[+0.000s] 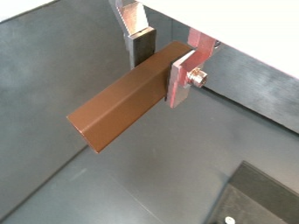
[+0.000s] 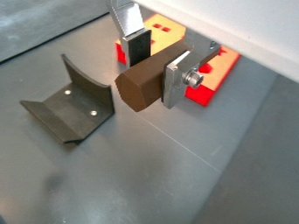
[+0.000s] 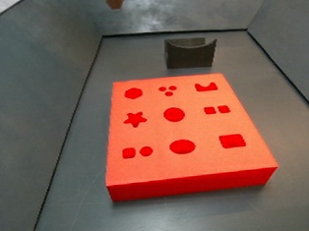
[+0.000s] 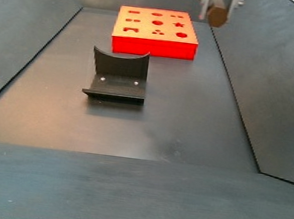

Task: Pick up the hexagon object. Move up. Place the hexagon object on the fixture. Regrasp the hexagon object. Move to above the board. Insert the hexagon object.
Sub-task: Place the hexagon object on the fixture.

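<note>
The gripper (image 1: pixel 160 66) has its jaws clamped on one end of the brown peg (image 1: pixel 118 111), which sticks out sideways from between the two silver fingers (image 2: pixel 177 79). Below the jaws, in a wrist view, lies the red board (image 2: pixel 215 73), with the dark fixture (image 2: pixel 68 109) off to one side on the grey floor. In a side view the gripper (image 4: pixel 216 6) hangs high, near the board (image 4: pixel 155 32); the fixture (image 4: pixel 116 75) stands apart from the board.

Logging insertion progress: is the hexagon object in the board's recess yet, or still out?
Out. The tool is shut on the hexagon object, held in the air; in a side view the board shows its hexagon recess empty.
</note>
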### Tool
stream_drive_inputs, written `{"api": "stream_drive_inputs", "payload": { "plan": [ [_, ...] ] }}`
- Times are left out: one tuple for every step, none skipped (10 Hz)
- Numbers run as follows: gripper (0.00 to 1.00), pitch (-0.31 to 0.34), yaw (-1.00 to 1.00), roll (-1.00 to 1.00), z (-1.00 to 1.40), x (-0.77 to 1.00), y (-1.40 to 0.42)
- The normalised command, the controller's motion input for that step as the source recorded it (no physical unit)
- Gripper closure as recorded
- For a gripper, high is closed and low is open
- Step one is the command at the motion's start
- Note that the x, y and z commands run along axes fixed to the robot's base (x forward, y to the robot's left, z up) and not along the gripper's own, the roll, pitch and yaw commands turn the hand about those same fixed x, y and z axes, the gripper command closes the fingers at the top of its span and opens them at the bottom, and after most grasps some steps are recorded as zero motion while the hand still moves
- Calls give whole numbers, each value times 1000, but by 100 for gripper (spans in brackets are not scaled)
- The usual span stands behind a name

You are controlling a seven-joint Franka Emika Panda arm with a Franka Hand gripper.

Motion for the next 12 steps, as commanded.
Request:
{"api": "stream_drive_inputs", "payload": {
  "plan": [
    [100, 169, 143, 112, 8, 1000, 23],
    [100, 177, 86, 113, 10, 1000, 19],
    [100, 177, 65, 113, 9, 1000, 17],
    [100, 171, 54, 114, 5, 1000, 14],
    [100, 169, 45, 117, 5, 1000, 10],
    [100, 174, 43, 122, 5, 1000, 8],
    [100, 177, 43, 125, 5, 1000, 6],
    [100, 181, 42, 126, 3, 1000, 3],
    [100, 179, 43, 127, 3, 1000, 1],
    [100, -7, 191, -1000, -10, 1000, 271],
    [100, -4, 185, -1000, -9, 1000, 278],
    [100, 21, 137, -1000, -9, 1000, 248]
  ]
}}
